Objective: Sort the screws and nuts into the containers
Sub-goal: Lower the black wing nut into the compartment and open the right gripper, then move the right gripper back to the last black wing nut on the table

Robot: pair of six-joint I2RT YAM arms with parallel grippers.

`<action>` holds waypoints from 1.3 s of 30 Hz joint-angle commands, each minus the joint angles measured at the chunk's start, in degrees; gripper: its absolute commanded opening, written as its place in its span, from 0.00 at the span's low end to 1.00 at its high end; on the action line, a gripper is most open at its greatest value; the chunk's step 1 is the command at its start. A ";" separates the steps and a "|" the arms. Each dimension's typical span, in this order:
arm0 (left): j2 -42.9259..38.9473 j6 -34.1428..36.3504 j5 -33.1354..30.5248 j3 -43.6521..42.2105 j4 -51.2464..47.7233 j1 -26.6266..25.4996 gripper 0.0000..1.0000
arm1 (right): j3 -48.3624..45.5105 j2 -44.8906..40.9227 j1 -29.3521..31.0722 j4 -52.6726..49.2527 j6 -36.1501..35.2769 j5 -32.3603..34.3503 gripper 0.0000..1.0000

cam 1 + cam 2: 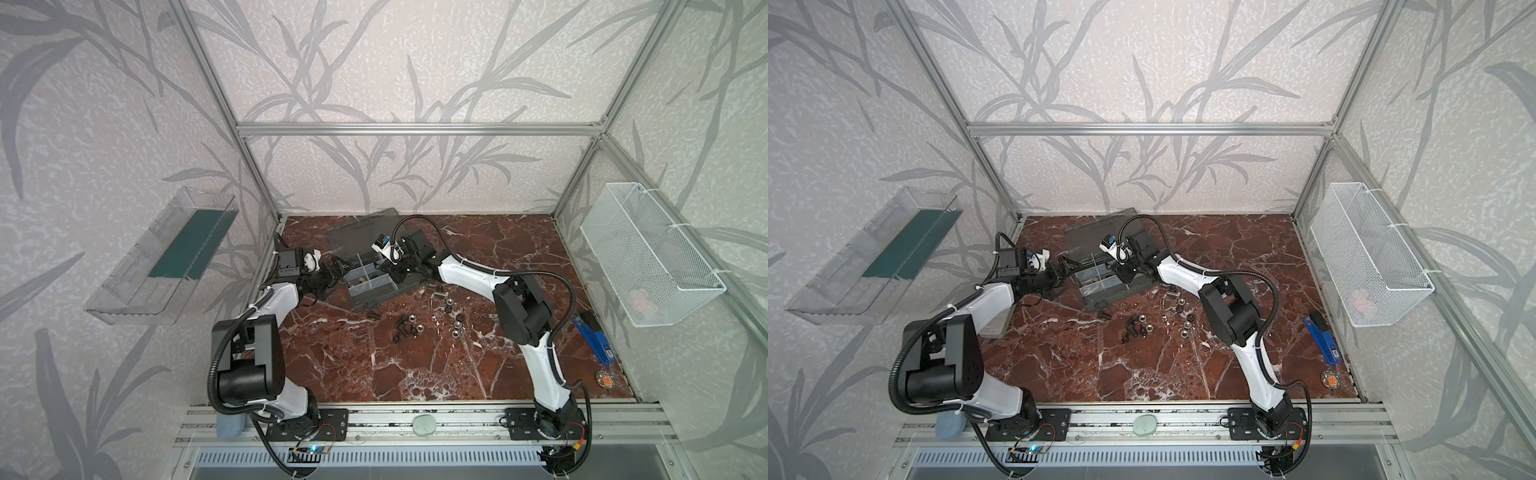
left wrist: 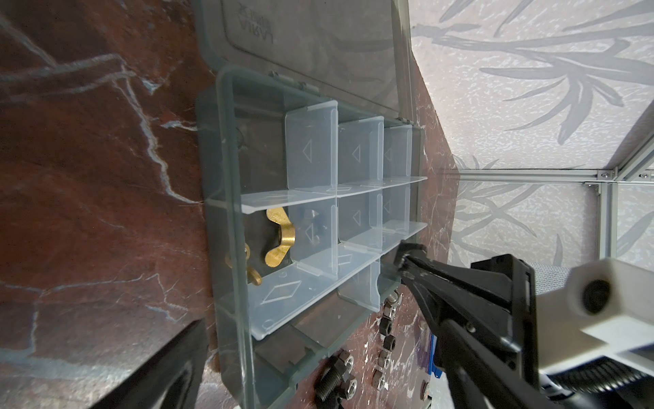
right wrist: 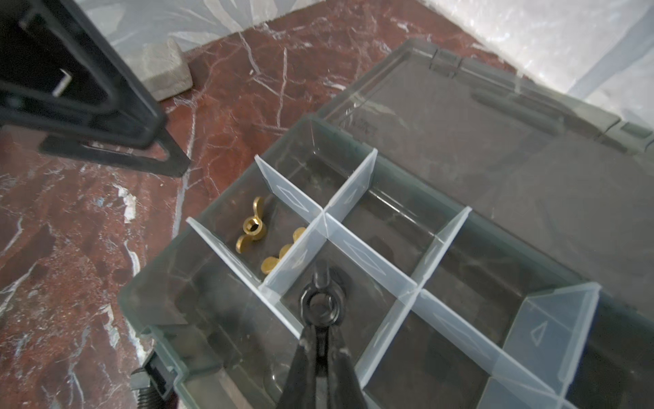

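Note:
The dark grey organizer case (image 1: 360, 300) (image 1: 1091, 300) lies open at the back of the table, its cells (image 3: 385, 226) split by clear dividers. My right gripper (image 3: 321, 320) (image 1: 394, 275) is shut on a black nut (image 3: 333, 315) low over a cell, next to the one that holds brass wing nuts (image 3: 251, 226) (image 2: 279, 233). That gripper's tip also shows in the left wrist view (image 2: 405, 253). My left gripper (image 1: 337, 272) (image 1: 1065, 275) stands open just left of the case, holding nothing. Loose nuts (image 1: 454, 321) (image 2: 387, 318) and black screws (image 1: 401, 329) (image 2: 329, 382) lie in front of the case.
The smoky lid (image 1: 361, 232) lies open flat behind the case. A blue tool (image 1: 594, 336) and a small round object (image 1: 604, 380) lie by the right wall. A white wire basket (image 1: 648, 253) and a clear tray (image 1: 162, 253) hang on the side walls. A grey block (image 3: 162, 69) sits far left.

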 commanded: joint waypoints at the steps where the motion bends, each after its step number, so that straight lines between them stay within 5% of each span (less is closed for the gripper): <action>1: -0.72 -0.21 0.86 -0.90 0.56 0.39 1.00 | 2.24 1.29 0.11 -2.03 0.81 1.80 0.00; 16: -0.71 -0.25 0.57 -0.74 0.21 0.38 1.00 | 3.94 3.59 0.19 -3.70 0.54 3.68 0.00; 22: -0.60 -0.33 0.57 -0.65 0.21 0.36 0.99 | 4.04 3.16 0.20 -4.06 0.47 3.00 0.20; 29: -0.85 -0.45 0.57 -0.48 0.16 0.34 0.99 | 1.19 -0.69 0.18 -2.13 0.54 1.45 0.28; 39: -0.51 -0.57 0.57 -0.18 0.21 0.36 1.00 | -15.13 -15.00 0.27 3.86 -1.55 -2.70 0.40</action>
